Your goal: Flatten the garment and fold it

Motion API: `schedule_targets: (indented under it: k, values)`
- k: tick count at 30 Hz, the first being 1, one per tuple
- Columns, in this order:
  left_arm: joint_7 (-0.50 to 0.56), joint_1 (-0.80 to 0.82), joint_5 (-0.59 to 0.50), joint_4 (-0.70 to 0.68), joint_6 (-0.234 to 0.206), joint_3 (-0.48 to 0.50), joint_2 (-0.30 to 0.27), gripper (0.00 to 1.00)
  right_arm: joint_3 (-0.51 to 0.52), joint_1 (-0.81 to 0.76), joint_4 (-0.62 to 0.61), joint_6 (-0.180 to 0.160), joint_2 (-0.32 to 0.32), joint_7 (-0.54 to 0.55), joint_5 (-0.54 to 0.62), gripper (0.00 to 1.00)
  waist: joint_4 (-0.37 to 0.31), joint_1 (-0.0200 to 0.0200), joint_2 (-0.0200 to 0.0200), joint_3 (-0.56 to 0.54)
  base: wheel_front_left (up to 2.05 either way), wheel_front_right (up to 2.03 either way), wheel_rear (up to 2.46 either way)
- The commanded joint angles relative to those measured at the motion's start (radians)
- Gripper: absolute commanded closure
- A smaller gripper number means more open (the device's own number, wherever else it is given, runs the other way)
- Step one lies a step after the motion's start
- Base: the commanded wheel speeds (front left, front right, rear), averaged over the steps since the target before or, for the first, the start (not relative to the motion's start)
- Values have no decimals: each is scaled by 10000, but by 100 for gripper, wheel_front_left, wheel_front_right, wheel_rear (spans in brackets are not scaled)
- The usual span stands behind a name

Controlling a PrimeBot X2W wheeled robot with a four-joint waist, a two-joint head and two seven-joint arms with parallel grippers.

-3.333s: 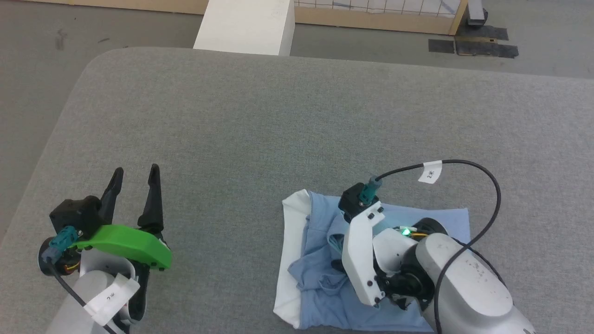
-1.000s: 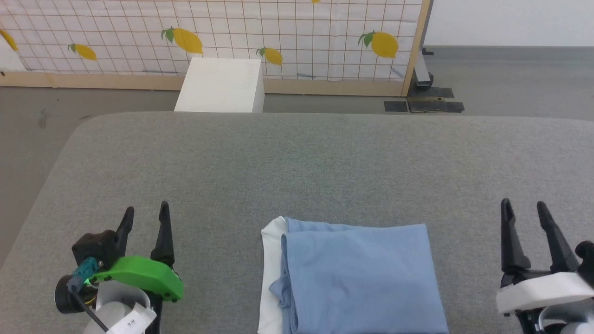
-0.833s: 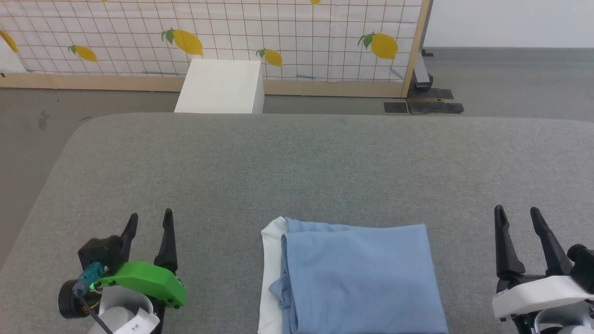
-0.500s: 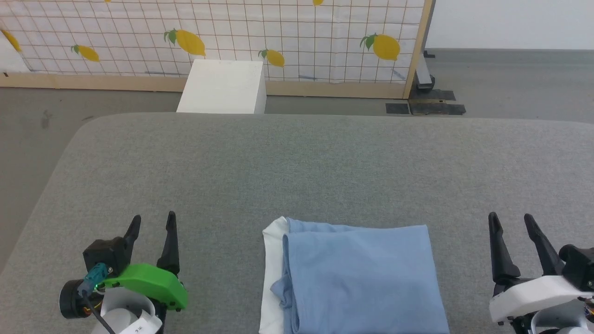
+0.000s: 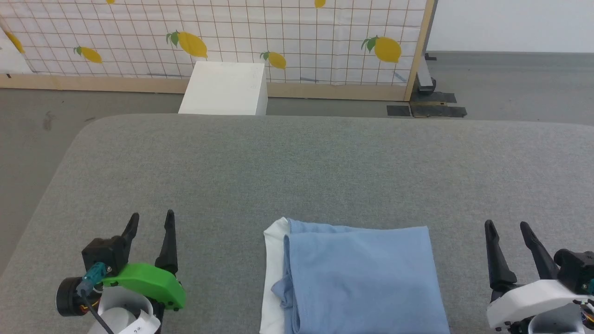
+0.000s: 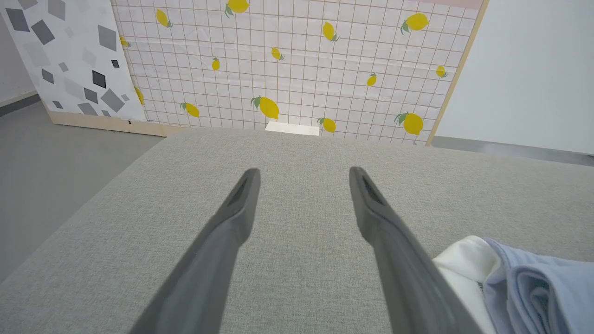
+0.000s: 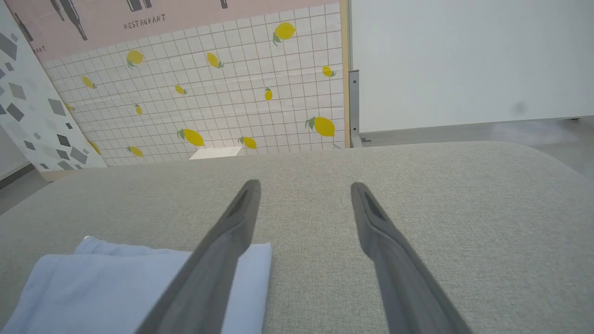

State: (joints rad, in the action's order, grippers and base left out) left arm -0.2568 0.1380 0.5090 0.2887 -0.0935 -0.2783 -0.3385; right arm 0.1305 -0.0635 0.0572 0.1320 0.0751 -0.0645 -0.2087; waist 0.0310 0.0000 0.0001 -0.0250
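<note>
Right gripper [image 5: 506, 223] has lifted off the garment [image 5: 357, 278] since the earlier frame; fold looks finished.
Garment lies flat, a blue rectangle at the near middle of the grey pad [image 5: 297, 162], white band [image 5: 273, 260] along its left edge; near edge cut off, so squareness probably fine, unconfirmed. Left gripper [image 5: 152, 214] and right sit well apart either side, jaws spread, empty. Pucker [image 5: 280, 292] at left fold: press flat, don't pinch.

soft, matt light-blue knit garment [image 5: 362, 273] with a smooth white cloth band [image 5: 271, 278], on a table [image 5: 297, 171] of coarse grey woven fabric. left gripper [image 5: 152, 214] and right gripper [image 5: 506, 223] have matt dark plastic fingers; a green cover [image 5: 144, 280] looks smooth, slightly glossy plastic.
</note>
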Motion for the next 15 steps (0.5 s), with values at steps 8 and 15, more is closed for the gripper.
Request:
schedule_targets:
  k: [8,15]
  values:
    - [-27,-97,-128,-59,-63,-80,-77,0,20,-64,-20,-13,-96,66,115,0,-14,0,-1,22,0,0,0]
    - [-23,-74,-89,-54,-71,-112,-109,0,23,-59,-27,-13,-122,121,136,0,-7,0,-1,42,0,0,0]
